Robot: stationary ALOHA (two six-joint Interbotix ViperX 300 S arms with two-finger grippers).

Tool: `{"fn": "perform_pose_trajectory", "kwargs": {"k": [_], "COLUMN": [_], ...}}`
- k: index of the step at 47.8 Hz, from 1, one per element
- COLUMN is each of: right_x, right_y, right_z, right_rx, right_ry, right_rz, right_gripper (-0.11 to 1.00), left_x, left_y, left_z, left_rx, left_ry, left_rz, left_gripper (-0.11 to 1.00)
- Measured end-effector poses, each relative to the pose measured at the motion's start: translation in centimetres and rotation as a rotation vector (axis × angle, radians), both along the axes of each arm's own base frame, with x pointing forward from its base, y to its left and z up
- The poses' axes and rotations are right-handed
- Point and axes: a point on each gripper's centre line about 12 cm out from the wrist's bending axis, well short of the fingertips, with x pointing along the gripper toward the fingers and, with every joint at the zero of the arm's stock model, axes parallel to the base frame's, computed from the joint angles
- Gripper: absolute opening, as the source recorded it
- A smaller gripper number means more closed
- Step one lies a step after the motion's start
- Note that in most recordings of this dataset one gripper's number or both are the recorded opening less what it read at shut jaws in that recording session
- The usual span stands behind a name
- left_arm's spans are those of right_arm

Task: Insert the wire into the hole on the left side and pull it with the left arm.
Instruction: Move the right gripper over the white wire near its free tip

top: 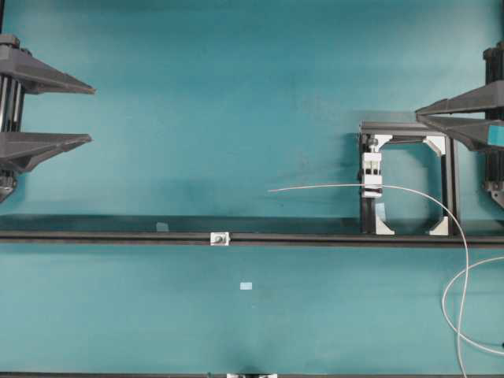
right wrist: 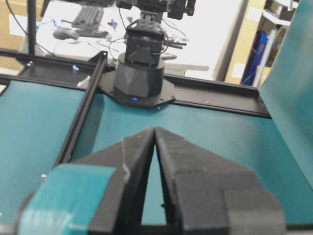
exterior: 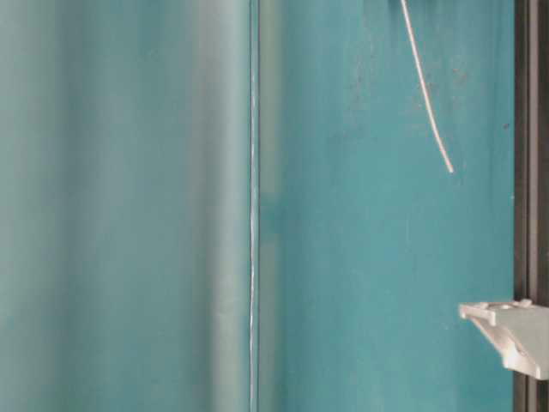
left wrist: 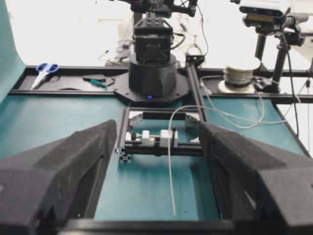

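The left tool (top: 88, 115), an all-black pair of long pointed wedge fingers, stands wide apart and holds nothing. The right tool (top: 421, 113), black with a teal finger part, has its tips pressed together, also holding nothing.

The thin, pale grey-white stiff wire (top: 331, 187) lies well ahead of the left tool and just in front of the right one. A white clamp block (top: 372, 175) in a black frame grips it, probably so that its free end juts out level towards the left tool, ready for taking. The tiny white-silver bracket with the hole (top: 220, 238) sits on a long black rail (top: 110, 235) across the teal desk (top: 236, 94), nearer the wire's tip than the left tool.

The wire's far run leaves the overhead view at the right edge. The hole's opening is too small to make out.
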Motion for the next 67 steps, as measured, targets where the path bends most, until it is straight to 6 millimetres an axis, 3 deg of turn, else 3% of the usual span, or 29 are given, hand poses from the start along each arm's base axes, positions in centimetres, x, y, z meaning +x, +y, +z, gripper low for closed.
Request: {"fn": "perform_pose_trajectory", "kwargs": {"k": [2, 7, 11, 17, 24, 28, 34, 37, 52, 62, 67], "right_x": [0.0, -0.1, 0.0, 0.3, 0.8, 1.1, 1.4, 1.5, 2.6, 3.5, 4.0], "right_y": [0.0, 0.1, 0.1, 0.1, 0.1, 0.0, -0.1, -0.1, -0.2, -0.2, -0.2], "right_z": [-0.1, -1.5, -2.1, -2.7, -3.4, -3.9, -4.4, -4.7, -6.9, -8.2, -8.4], "right_rx": [0.003, 0.011, 0.027, 0.066, 0.082, 0.084, 0.088, 0.09, 0.168, 0.181, 0.182], "right_ry": [0.003, 0.041, 0.061, 0.089, 0.121, 0.144, 0.17, 0.182, 0.281, 0.339, 0.354], "right_rz": [0.0, 0.005, 0.006, 0.006, 0.005, 0.001, -0.008, -0.008, -0.021, -0.027, -0.029], "right_gripper": [0.23, 0.04, 0.03, 0.03, 0.05, 0.2, 0.51, 0.6, 0.6, 0.6, 0.6], "left_x": [0.0, 0.5, 1.0, 1.8, 2.4, 2.4, 2.4, 2.5, 3.1, 3.9, 4.2], "left_y": [0.0, 0.1, 0.1, 0.1, 0.3, 0.5, 0.7, 0.7, 1.1, 1.2, 1.2], "left_z": [-0.1, -1.3, -1.9, -2.8, -3.7, -4.2, -4.7, -4.9, -6.7, -8.2, -9.1], "left_rx": [-0.001, -0.034, -0.032, -0.021, -0.02, -0.02, -0.021, -0.019, -0.02, -0.021, -0.02], "left_ry": [0.003, 0.045, 0.072, 0.107, 0.135, 0.147, 0.155, 0.156, 0.208, 0.253, 0.288], "left_rz": [0.001, 0.006, 0.008, 0.01, 0.019, 0.029, 0.037, 0.039, 0.056, 0.06, 0.06], "left_gripper": [0.21, 0.02, -0.04, 0.03, 0.25, 0.35, 0.38, 0.4, 0.41, 0.59, 0.61]}}
